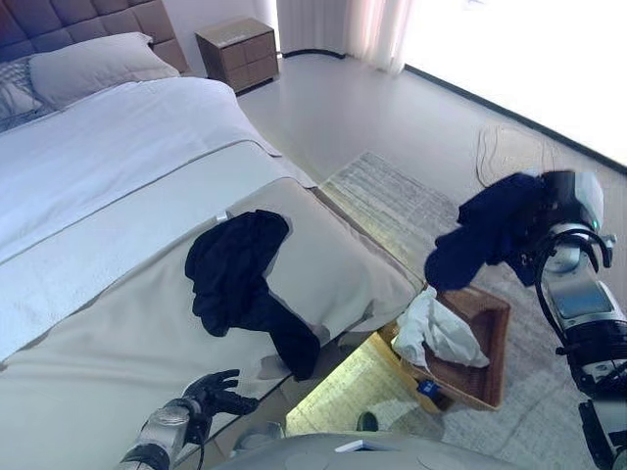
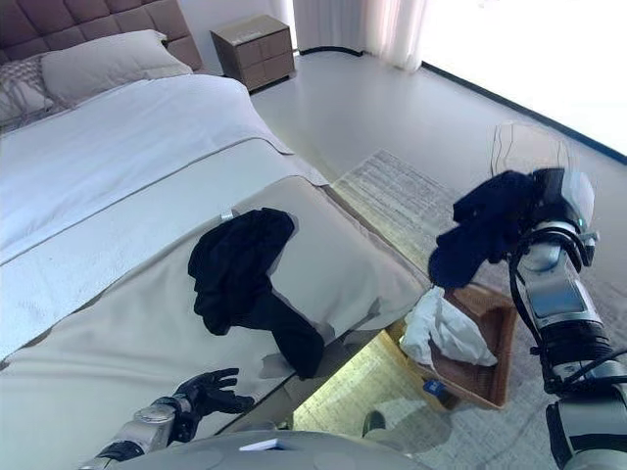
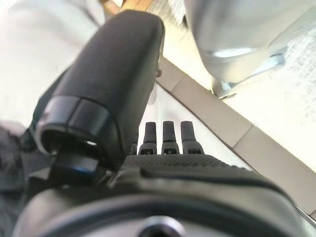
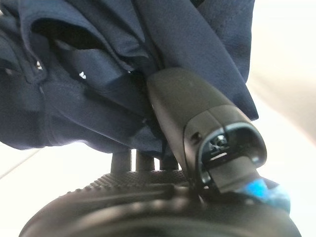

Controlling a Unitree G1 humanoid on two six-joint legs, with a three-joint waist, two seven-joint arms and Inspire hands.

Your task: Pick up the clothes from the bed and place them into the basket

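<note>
We are losing the right hand's fingers point(image 4: 136, 160) behind the navy garment point(image 4: 98, 74). The white cloth point(image 1: 439, 331) is covering part of the basket point(image 1: 490, 338), and the pillow point(image 1: 15, 98) is running off-frame.

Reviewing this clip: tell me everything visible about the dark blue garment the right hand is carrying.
The dark blue garment is soft, finely knit-looking cloth, bunched and creased, with small pale snaps or dots showing in the right wrist view. The right hand is closed on its upper part, thumb pressed into the folds, and the rest hangs loose below. It hangs in the air above the brown basket, apart from the white cloth lying in it. Its full shape cannot be told.
</note>
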